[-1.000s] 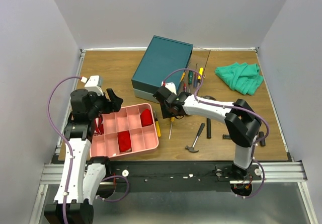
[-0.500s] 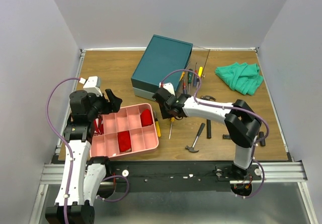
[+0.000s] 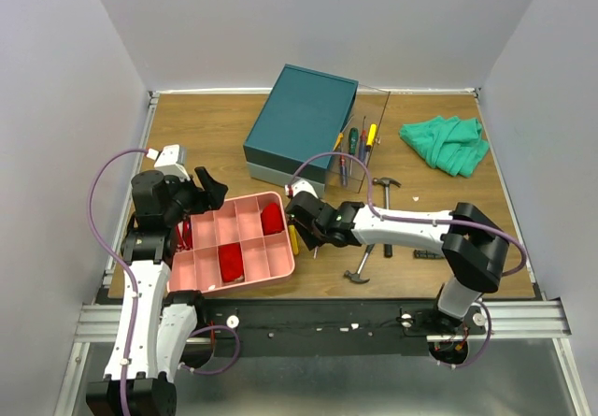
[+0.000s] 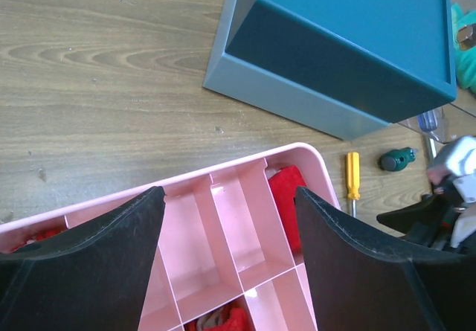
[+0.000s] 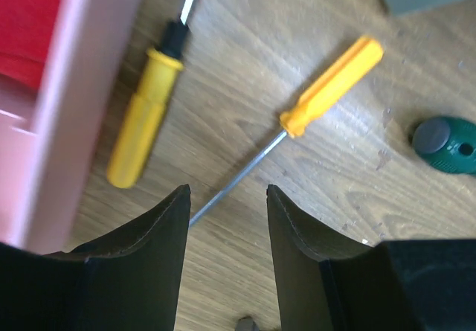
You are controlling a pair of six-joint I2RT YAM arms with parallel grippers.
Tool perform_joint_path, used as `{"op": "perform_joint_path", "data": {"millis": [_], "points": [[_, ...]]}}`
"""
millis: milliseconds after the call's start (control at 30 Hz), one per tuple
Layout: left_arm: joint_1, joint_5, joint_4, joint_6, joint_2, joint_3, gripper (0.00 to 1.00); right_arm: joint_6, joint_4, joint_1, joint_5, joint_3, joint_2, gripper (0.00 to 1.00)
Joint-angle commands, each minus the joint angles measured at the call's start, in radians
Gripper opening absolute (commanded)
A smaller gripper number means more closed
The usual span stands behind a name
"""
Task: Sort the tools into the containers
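The dark teal box (image 3: pixel 301 121) stands at the back middle; it also shows in the left wrist view (image 4: pixel 349 48). Several screwdrivers (image 3: pixel 353 145) lie by its right side. A yellow screwdriver (image 5: pixel 141 130) and an orange screwdriver (image 5: pixel 331 85) lie beside the pink tray. My right gripper (image 5: pixel 227 193) is open and empty, low over the orange screwdriver's shaft; in the top view it (image 3: pixel 304 224) is just right of the tray. My left gripper (image 4: pixel 229 195) is open and empty above the tray's far compartments. Two hammers (image 3: pixel 360 265) (image 3: pixel 383 184) lie on the table.
A pink compartment tray (image 3: pixel 285 265) with red items (image 3: pixel 272 218) sits at the front left. A green cloth (image 3: pixel 447 143) lies at the back right. A green screwdriver handle (image 5: pixel 446 145) lies near the orange one. A small black part (image 3: pixel 430 254) lies by the right arm.
My right gripper has moved from beside the teal box toward the near edge, ending by the pink tray's right side. The left arm has barely moved.
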Motion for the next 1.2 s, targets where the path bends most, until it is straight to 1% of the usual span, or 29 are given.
{"op": "perform_joint_path", "data": {"millis": [0, 100, 167, 267, 367, 467, 567, 600, 667, 700, 767, 900, 967, 1000, 1067, 1167], "points": [[0.009, 0.006, 0.020, -0.010, -0.026, -0.011, 0.80, 0.006, 0.013, 0.000, 0.019, -0.020, 0.040, 0.53], [0.010, 0.004, 0.017, -0.012, -0.038, -0.023, 0.80, 0.007, 0.018, -0.006, 0.066, 0.014, 0.069, 0.53], [0.015, 0.006, 0.014, -0.015, -0.041, -0.029, 0.80, 0.047, -0.013, -0.026, 0.089, 0.041, 0.101, 0.53], [0.019, 0.006, 0.009, -0.018, -0.044, -0.033, 0.80, 0.102, -0.053, -0.051, 0.092, 0.069, 0.143, 0.55], [0.021, 0.004, 0.012, -0.013, -0.036, -0.026, 0.81, 0.135, -0.067, -0.065, 0.073, 0.058, 0.169, 0.56], [0.021, -0.002, 0.017, -0.007, -0.027, -0.022, 0.81, 0.147, -0.064, -0.068, 0.005, 0.025, 0.181, 0.54], [0.021, -0.007, 0.015, -0.007, -0.023, -0.017, 0.81, 0.129, -0.032, -0.068, -0.134, -0.011, 0.181, 0.53], [0.022, -0.008, 0.012, -0.005, -0.023, -0.016, 0.81, 0.118, -0.012, -0.069, -0.221, -0.021, 0.175, 0.54], [0.024, -0.008, 0.005, -0.005, -0.023, -0.014, 0.81, 0.110, 0.004, -0.068, -0.286, -0.041, 0.168, 0.57], [0.025, -0.010, 0.003, -0.004, -0.023, -0.014, 0.81, 0.110, 0.004, -0.066, -0.333, -0.061, 0.154, 0.56], [0.024, -0.008, -0.005, -0.001, -0.019, -0.013, 0.81, 0.099, 0.001, -0.068, -0.366, -0.078, 0.135, 0.53], [0.025, -0.008, 0.002, -0.005, -0.012, -0.013, 0.81, 0.084, 0.004, -0.077, -0.394, -0.135, 0.082, 0.52], [0.025, -0.008, 0.014, -0.012, -0.007, -0.013, 0.81, 0.070, 0.002, -0.086, -0.406, -0.181, 0.046, 0.49], [0.025, -0.007, 0.017, -0.016, -0.006, -0.013, 0.81, 0.064, 0.006, -0.089, -0.418, -0.198, 0.037, 0.45], [0.028, -0.007, 0.023, -0.019, -0.003, -0.008, 0.81, 0.043, 0.027, -0.101, -0.427, -0.255, 0.008, 0.43], [0.035, -0.005, 0.020, -0.018, -0.006, -0.008, 0.81, 0.014, 0.058, -0.126, -0.434, -0.308, -0.035, 0.36]]}}
